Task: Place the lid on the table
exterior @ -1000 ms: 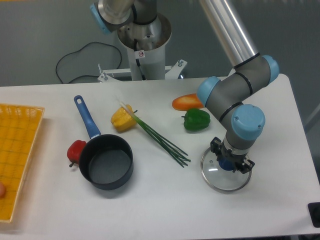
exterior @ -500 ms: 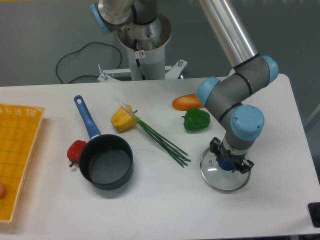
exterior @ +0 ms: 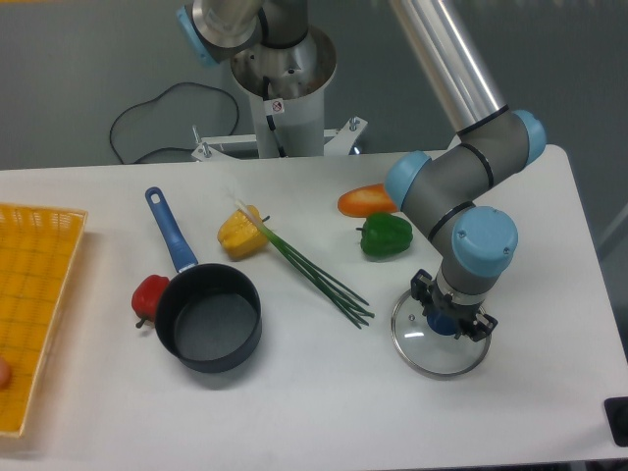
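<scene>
Camera shows our gripper (exterior: 449, 322) seemingly clamped on the lid (exterior: 438, 340); we should seat it flat on the desk (exterior: 324, 392), then release.

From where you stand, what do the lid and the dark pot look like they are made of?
The lid looks like clear glass, since the white table shows through it, with a thin shiny rim, probably metal. The pot looks like dark matte-coated metal; its blue handle is likely plastic.
</scene>
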Controlling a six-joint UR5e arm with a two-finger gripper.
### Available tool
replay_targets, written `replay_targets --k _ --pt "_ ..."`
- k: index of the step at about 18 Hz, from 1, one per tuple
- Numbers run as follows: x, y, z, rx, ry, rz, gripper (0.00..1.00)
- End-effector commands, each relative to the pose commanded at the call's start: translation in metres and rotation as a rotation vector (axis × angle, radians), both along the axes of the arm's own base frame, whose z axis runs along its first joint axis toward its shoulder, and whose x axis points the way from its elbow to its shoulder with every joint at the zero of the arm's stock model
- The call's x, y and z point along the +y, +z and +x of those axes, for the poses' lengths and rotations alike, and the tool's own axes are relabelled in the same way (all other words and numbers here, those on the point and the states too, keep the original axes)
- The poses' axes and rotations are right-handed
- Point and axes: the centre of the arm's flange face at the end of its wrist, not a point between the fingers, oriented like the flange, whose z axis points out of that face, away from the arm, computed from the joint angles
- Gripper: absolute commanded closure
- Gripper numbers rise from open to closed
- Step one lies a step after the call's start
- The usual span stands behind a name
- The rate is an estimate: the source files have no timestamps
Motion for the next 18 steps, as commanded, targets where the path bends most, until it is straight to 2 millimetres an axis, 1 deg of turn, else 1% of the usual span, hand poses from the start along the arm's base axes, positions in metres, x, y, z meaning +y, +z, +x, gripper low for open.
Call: replay_targets --k 2,3,4,8,11,15,18 --pt "0.000 0.001 -0.001 0.003 0.000 0.001 0.22" --pt "0.001 0.004 -0.002 0.007 0.000 0.004 0.08" --pt "0.001 0.005 -0.002 0.009 0.000 0.005 0.01" --pt "0.001 0.006 -0.003 0.011 0.000 0.006 0.00" --pt "0.002 0.013 -0.002 0.022 -0.002 0.011 0.00" --pt "0.018 0.019 0.005 0.055 -0.030 -0.017 0.00" --pt "0.020 0.026 0.006 0.064 -0.037 -0.012 0.00"
